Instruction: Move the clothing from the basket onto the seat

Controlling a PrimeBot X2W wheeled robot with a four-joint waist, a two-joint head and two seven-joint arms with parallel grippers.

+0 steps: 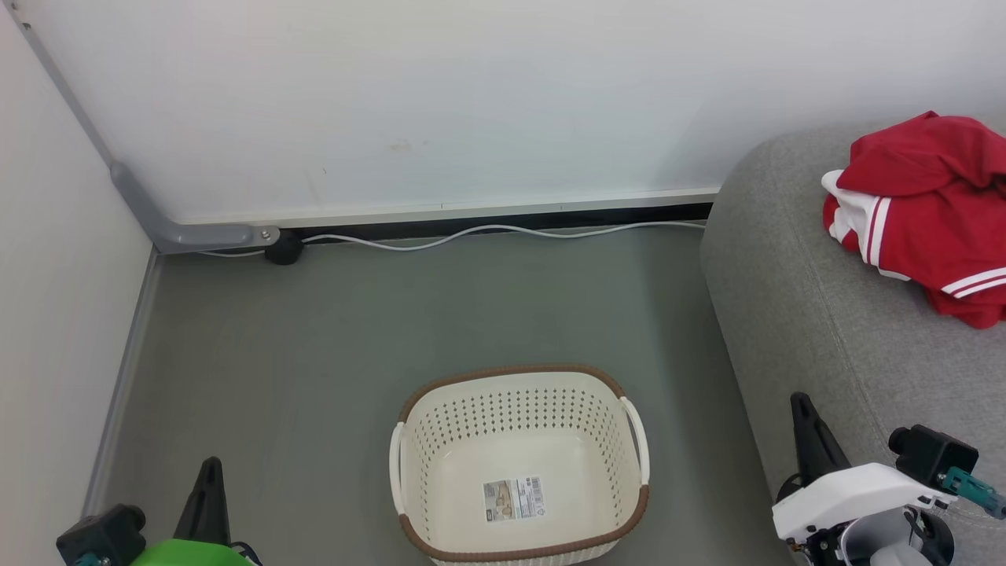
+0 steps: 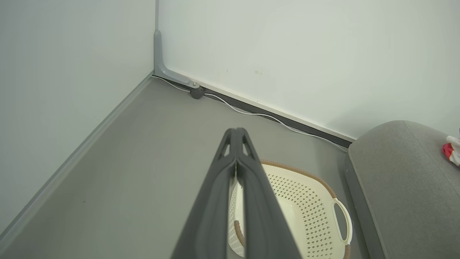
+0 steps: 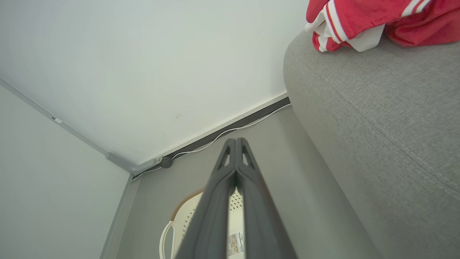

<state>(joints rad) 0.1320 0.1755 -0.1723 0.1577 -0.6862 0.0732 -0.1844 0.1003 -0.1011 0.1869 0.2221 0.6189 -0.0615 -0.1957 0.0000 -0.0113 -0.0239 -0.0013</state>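
On one seat point(image 1: 786, 306), one clothing heap point(image 1: 931, 208)

My left gripper point(image 1: 209, 473) has dark tapered fingers point(image 2: 212, 208) and a bright green shell point(image 1: 189, 554); my right gripper point(image 1: 802, 410) wears a white shell point(image 1: 857, 489), black knob point(image 1: 931, 454) and teal plug point(image 1: 971, 483).

Basket point(image 1: 519, 464) on floor point(image 1: 354, 330) just left of seat point(image 1: 809, 314); clothing point(image 1: 927, 212) on seat's far part.
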